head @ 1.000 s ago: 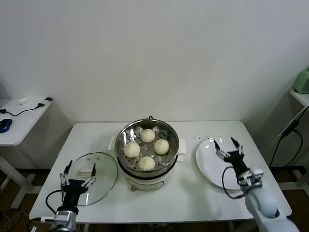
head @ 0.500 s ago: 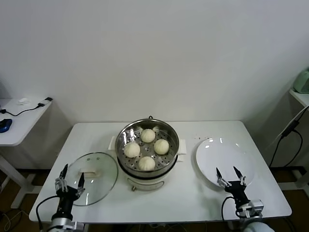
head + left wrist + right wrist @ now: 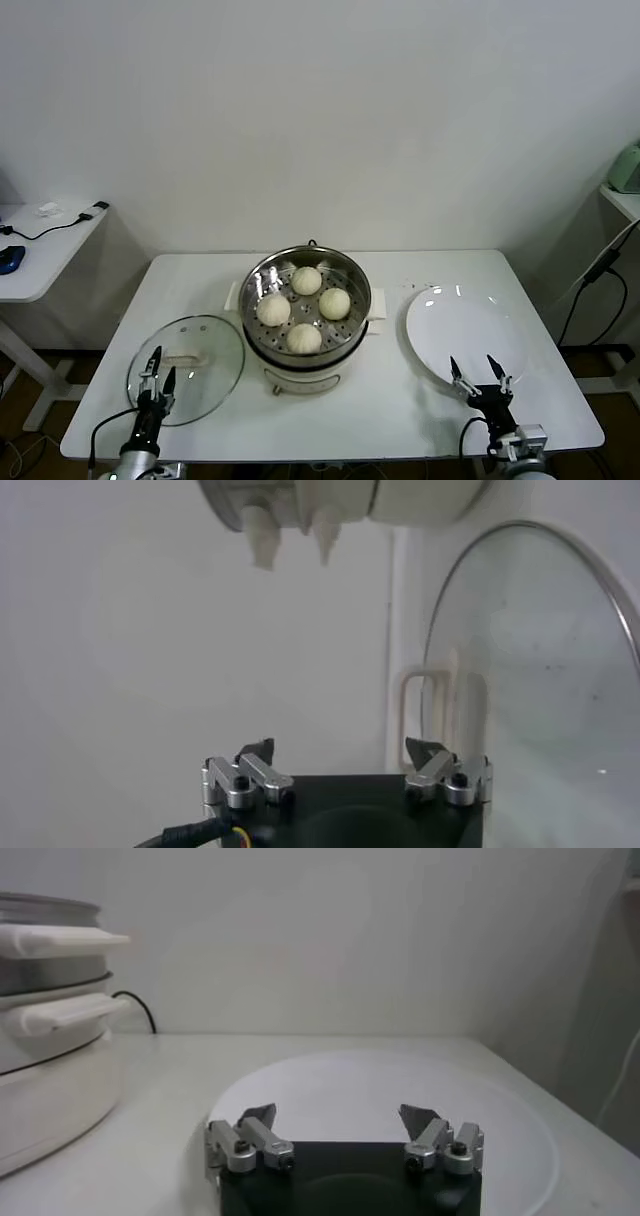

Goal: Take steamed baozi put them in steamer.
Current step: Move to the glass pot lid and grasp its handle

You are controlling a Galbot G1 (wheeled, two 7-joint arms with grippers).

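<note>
Four cream-white baozi (image 3: 304, 309) sit on the perforated tray inside the shiny steel steamer (image 3: 257, 343) at the table's middle. My left gripper (image 3: 155, 364) is open and empty, low at the table's front left, over the near edge of the glass lid (image 3: 205, 350). My right gripper (image 3: 476, 371) is open and empty at the front right, over the near rim of the white plate (image 3: 465, 325). In the left wrist view the open gripper (image 3: 340, 752) faces the lid (image 3: 540, 670). In the right wrist view the open gripper (image 3: 338, 1118) faces the plate (image 3: 380, 1083) and the steamer (image 3: 50, 1038).
A side table (image 3: 40, 250) with cables stands at the far left. Another surface with a pale green object (image 3: 626, 168) and a hanging cable is at the far right. The table's (image 3: 420, 410) front edge runs just under both grippers.
Both grippers have drawn back toward the table's front edge and lower in the head view. The right gripper left the plate's middle. The baozi, steamer, lid and plate have not moved.
</note>
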